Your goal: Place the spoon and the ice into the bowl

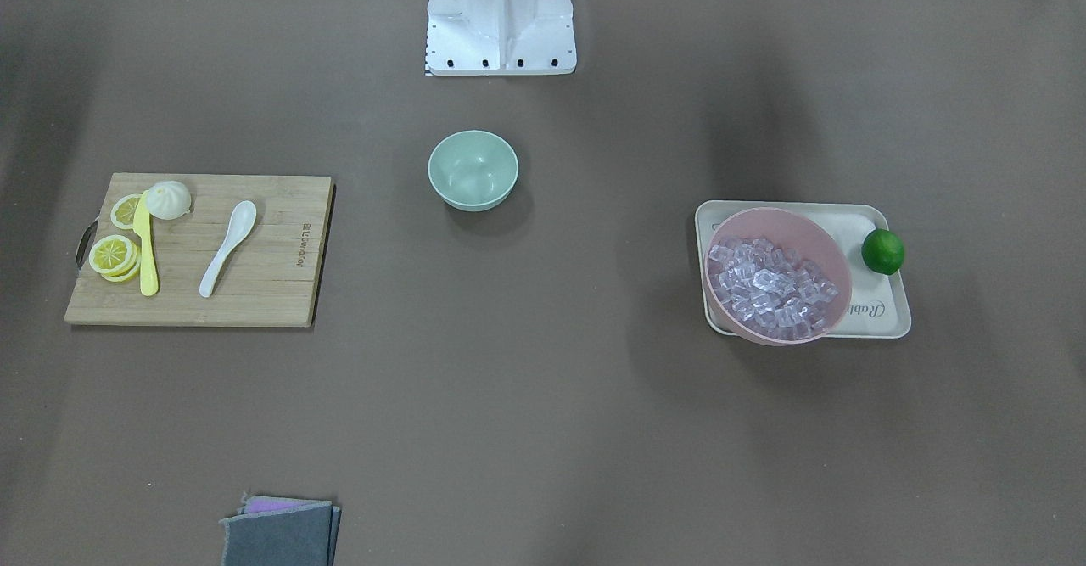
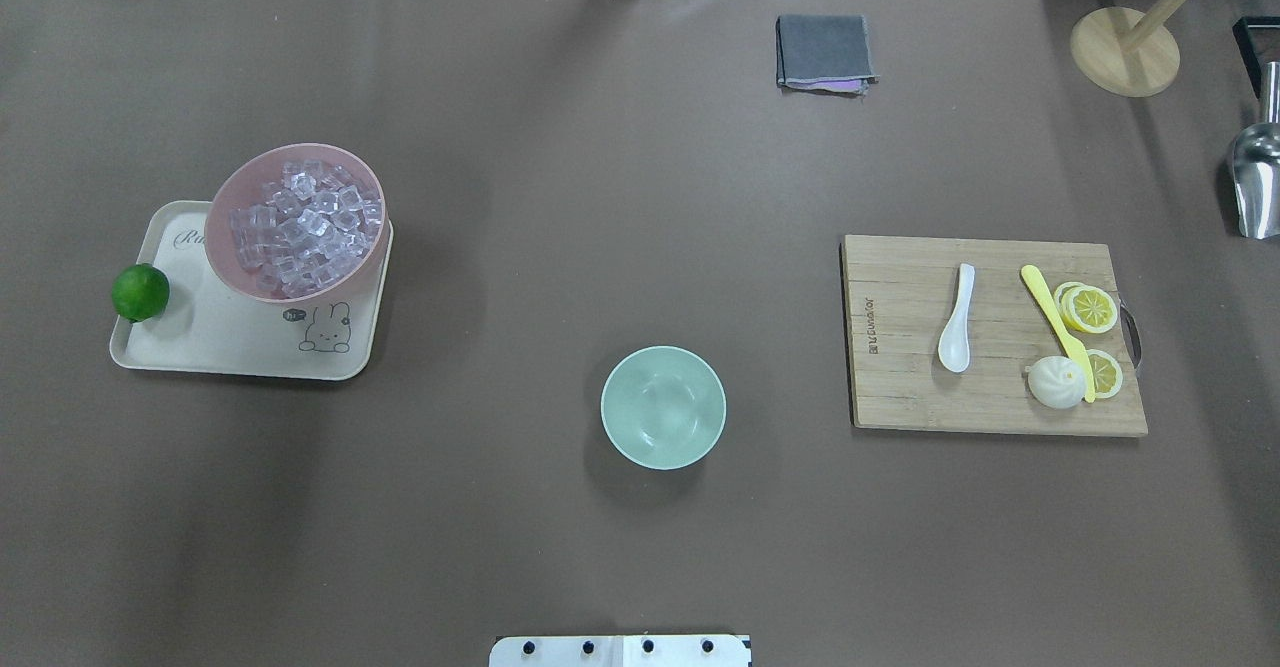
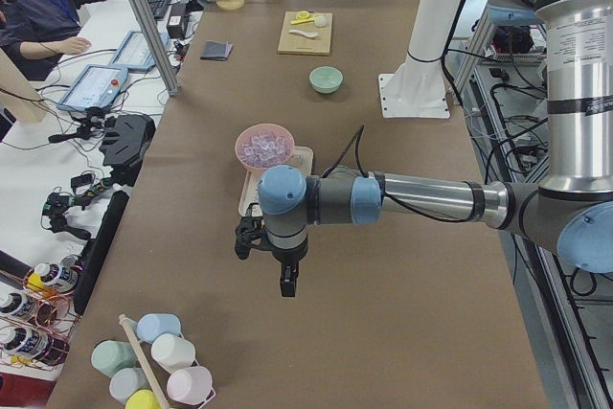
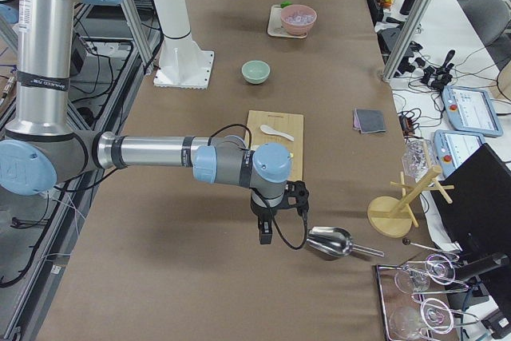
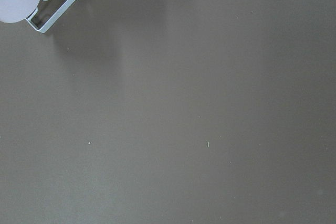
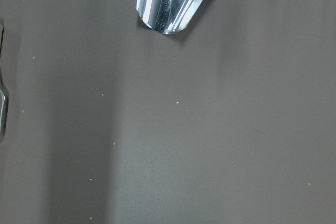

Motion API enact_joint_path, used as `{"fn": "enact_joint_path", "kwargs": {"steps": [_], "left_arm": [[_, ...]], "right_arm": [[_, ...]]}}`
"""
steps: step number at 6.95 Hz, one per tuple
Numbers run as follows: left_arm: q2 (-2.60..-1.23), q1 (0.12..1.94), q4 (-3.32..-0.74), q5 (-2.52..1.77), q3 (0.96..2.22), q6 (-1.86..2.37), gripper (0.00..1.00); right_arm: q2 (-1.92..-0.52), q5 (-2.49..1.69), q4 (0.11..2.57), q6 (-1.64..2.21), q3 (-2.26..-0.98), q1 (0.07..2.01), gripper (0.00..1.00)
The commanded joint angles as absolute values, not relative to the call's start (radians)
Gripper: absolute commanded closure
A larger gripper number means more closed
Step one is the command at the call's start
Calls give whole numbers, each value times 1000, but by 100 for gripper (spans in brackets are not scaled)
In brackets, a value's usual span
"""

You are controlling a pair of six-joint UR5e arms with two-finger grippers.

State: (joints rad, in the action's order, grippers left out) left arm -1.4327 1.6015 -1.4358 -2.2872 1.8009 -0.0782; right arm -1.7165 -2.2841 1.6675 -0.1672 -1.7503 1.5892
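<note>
The white spoon lies on a wooden cutting board at the table's right; it also shows in the front-facing view. Ice cubes fill a pink bowl on the left. The mint-green bowl stands empty at the middle, near the robot's base. My left gripper shows only in the exterior left view, hanging over bare table in front of the pink bowl. My right gripper shows in the exterior right view, beside a metal scoop. I cannot tell whether either is open or shut.
A yellow knife, lemon slices and a white bun share the board. A lime rests on the cream tray. A grey cloth, a metal scoop and a wooden stand sit at the far side.
</note>
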Motion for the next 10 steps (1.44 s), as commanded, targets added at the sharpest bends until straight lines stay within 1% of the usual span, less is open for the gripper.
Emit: {"fn": "enact_joint_path", "kwargs": {"steps": [1,5,6,8,9,10], "left_arm": [[-1433,1597,-1434,-2286,1804,-78,2],[-1433,1597,-1488,-2275,1827,-78,2],[-1439,1597,-1493,-2276,1832,-77,2],[-1453,1597,-1515,-2284,1835,-68,2],[-1451,1598,-1584,-2281,1833,-67,2],[-1451,1598,-1724,-2278,1809,-69,2]], "right_arm": [[-1717,-2284,1667,-167,-1750,1589,0],[-1726,-2284,1664,-169,-1752,1589,0],[-1726,-2310,1623,-164,-1753,1589,0],[-1735,-2393,1422,-161,-1743,1589,0],[-1741,-2396,1287,-157,-1743,1589,0],[-1755,-2396,1144,-152,-1749,1589,0]]}}
